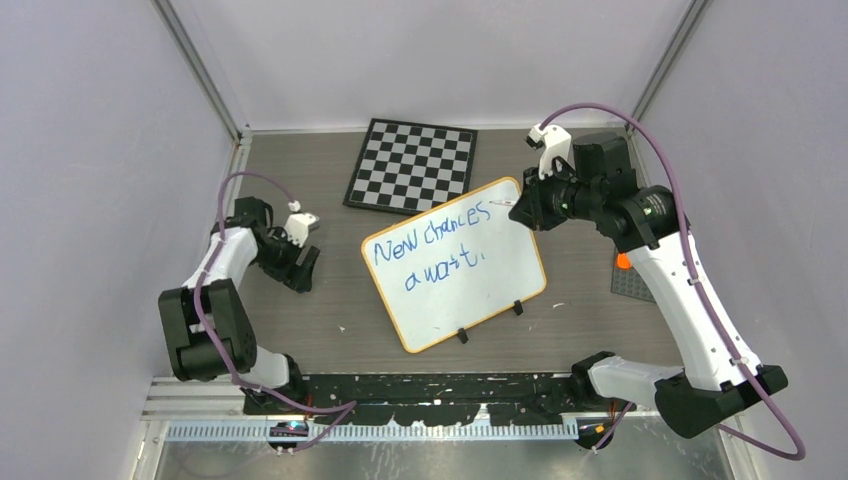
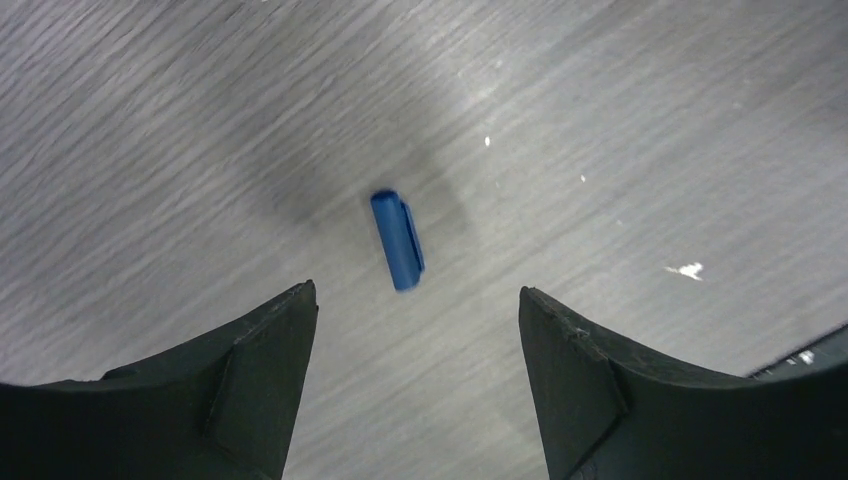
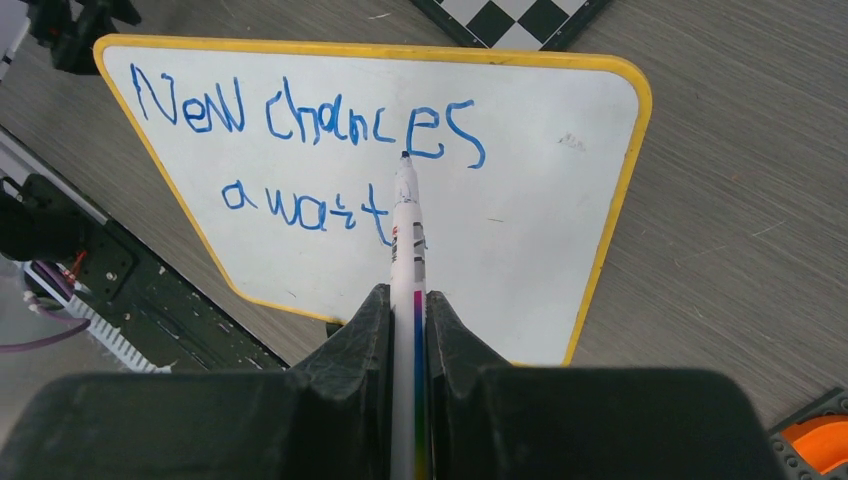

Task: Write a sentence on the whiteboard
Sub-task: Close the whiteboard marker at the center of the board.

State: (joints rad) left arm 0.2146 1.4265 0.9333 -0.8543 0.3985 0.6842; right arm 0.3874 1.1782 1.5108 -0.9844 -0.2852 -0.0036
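At the left, the left gripper (image 2: 415, 290) is held low over the table (image 1: 330, 310) with its jaws wide apart and nothing between them. A small blue cap (image 2: 398, 240) lies on the wood just beyond the fingertips.

In the middle of the table, near of the chessboard (image 1: 412, 165), the whiteboard (image 1: 490, 290) lies flat and turned at an angle. "New chances await" can be read on it in blue, in two lines.

At the right, the marker (image 3: 407, 230) is clamped between the narrow jaws of the right gripper (image 3: 408, 295), its tip over the board's far right part. The tip is not touching the board. Print on the barrel is too small to be read.

The writing is judged finished and the capping step in hand. Next, the jaws must be centred on the cap and closed across it.
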